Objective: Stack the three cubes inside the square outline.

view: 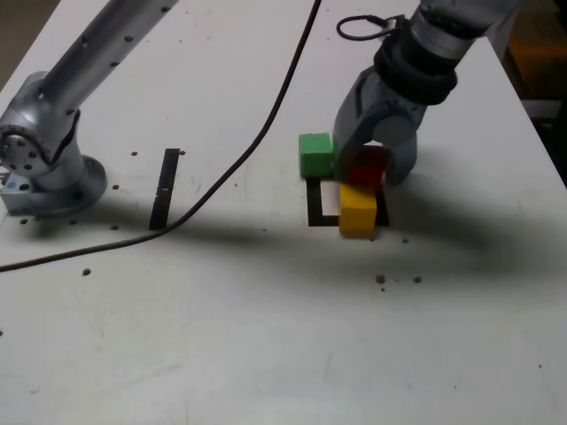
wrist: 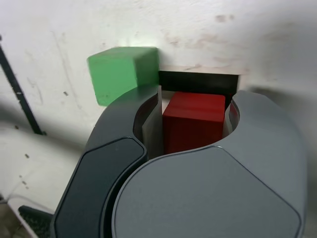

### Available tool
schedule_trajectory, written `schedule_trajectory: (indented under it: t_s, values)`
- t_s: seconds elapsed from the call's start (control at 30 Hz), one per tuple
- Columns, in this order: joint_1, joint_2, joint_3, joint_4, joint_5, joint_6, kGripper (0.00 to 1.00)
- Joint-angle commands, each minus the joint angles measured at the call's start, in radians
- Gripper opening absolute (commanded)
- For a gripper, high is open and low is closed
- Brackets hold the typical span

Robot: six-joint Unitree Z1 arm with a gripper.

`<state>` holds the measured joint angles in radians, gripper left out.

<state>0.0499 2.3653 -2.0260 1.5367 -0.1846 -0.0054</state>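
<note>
Your rounded grey gripper (wrist: 197, 94) is snug on the solid red cube (wrist: 194, 119) at the thin black square outline (view: 315, 212); tight room beside the small green cube (wrist: 124, 74), yellow cube (view: 358, 211) overlapping the near edge.

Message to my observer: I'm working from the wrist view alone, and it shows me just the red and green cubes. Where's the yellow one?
Observer: The yellow cube is right by the red cube, toward the exterior view's bottom.
Operator: Is it clear of the square outline?
Observer: No. In the exterior view it covers part of the outline's bottom edge.
Operator: Anything else lying around that I can't see?
Observer: Yes, a black cable slants across between the arm's base and the cubes.
</note>
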Motion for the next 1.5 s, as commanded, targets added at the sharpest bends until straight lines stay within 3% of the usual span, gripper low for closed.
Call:
schedule_trajectory:
  t_s: [0.0,0.63,0.83,0.9,1.0,1.47]
  values:
    - [-0.001,-0.019,0.022,0.005,-0.015,-0.001,0.24]
    - [-0.156,-0.093,0.091,-0.001,-0.185,-0.024,0.24]
    - [-0.139,-0.113,0.078,-0.011,-0.132,-0.021,0.24]
    - [-0.1,-0.12,0.085,-0.01,-0.097,-0.008,0.24]
    - [-0.048,-0.108,0.101,-0.009,-0.082,0.022,0.24]
    - [0.026,-0.056,0.136,-0.003,-0.12,0.085,0.24]
